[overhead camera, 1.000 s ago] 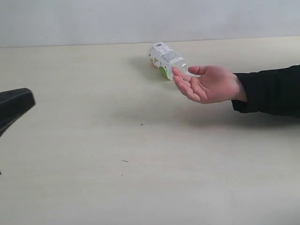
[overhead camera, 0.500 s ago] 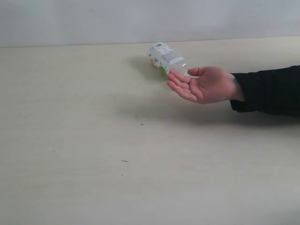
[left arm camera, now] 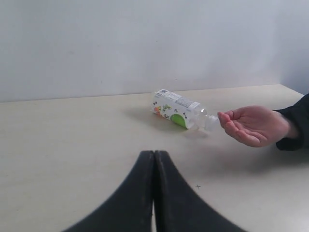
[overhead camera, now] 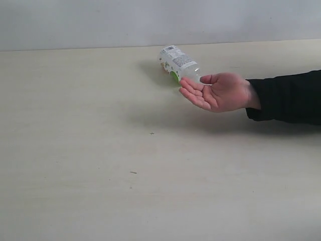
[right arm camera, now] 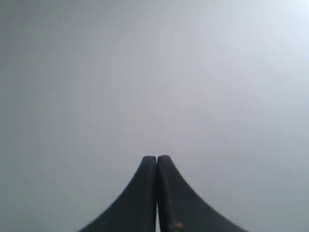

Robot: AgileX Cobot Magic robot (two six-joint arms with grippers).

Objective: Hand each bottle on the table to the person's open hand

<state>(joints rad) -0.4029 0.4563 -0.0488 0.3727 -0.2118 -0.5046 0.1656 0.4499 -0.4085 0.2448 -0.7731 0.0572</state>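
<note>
One frosted white bottle (overhead camera: 176, 63) with a green-white label lies on its side at the far middle of the pale table (overhead camera: 100, 150). It also shows in the left wrist view, bottle (left arm camera: 176, 108). The person's open hand (overhead camera: 215, 92) hovers palm up just beside the bottle's neck, on a black-sleeved arm reaching in from the right. My left gripper (left arm camera: 154, 153) is shut and empty, well short of the bottle, and is outside the exterior view. My right gripper (right arm camera: 157, 158) is shut and empty, facing only a plain grey wall.
A black sleeve (overhead camera: 286, 98) crosses the right side of the table above its surface. A grey wall (overhead camera: 150, 20) rises behind the table's far edge. A few tiny dark specks (overhead camera: 152, 133) mark the tabletop.
My left gripper has drawn back out of the exterior view at the left edge. The open hand has shifted slightly left, closer to the bottle.
</note>
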